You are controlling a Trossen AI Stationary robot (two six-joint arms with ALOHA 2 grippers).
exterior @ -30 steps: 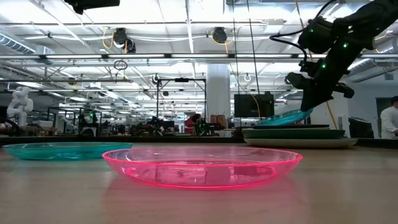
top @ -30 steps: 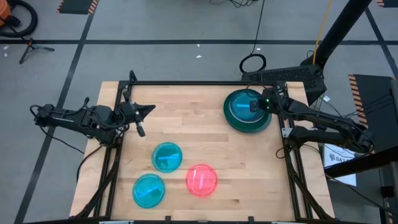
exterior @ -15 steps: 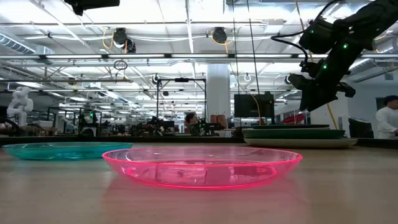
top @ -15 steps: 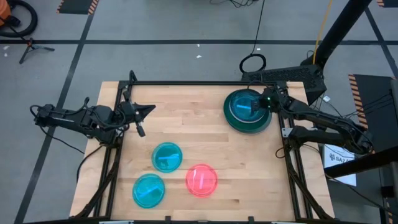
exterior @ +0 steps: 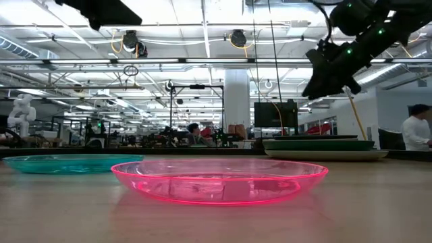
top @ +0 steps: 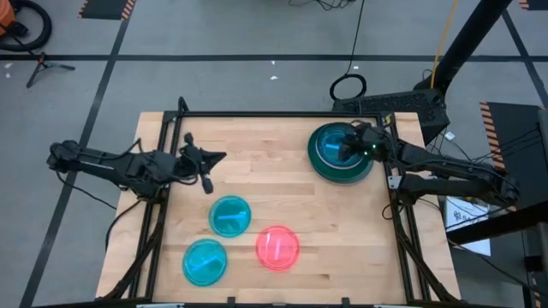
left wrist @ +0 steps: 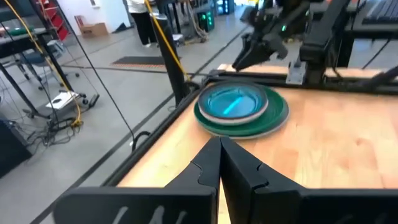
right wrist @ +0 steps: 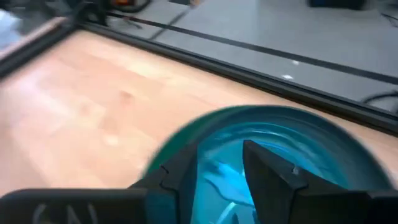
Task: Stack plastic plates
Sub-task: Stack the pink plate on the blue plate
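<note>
A stack of plates (top: 341, 152) sits at the table's far right, with a large dark green plate (left wrist: 273, 118) low in it and a translucent cyan plate (right wrist: 292, 143) on top. My right gripper (top: 349, 141) hangs open above that stack (exterior: 324, 145), clear of it. Two more cyan plates (top: 229, 215) (top: 205, 261) and a translucent red-pink plate (top: 277, 247) lie flat and apart on the near middle of the table. My left gripper (top: 210, 162) hovers shut over the table's left side, pointing toward the stack.
A black frame rail (top: 257, 114) runs along the table's far edge and down both sides. Bare wood lies between the stack and the loose plates (top: 291, 188). In the low view the red-pink plate (exterior: 219, 179) is nearest and a cyan plate (exterior: 71, 163) lies at its left; people stand in the room behind.
The cyan plate was tilted at my right gripper over the stack and now lies flat on top. My right gripper has risen clear of it. My left gripper has moved toward the table's right, out over the wood.
</note>
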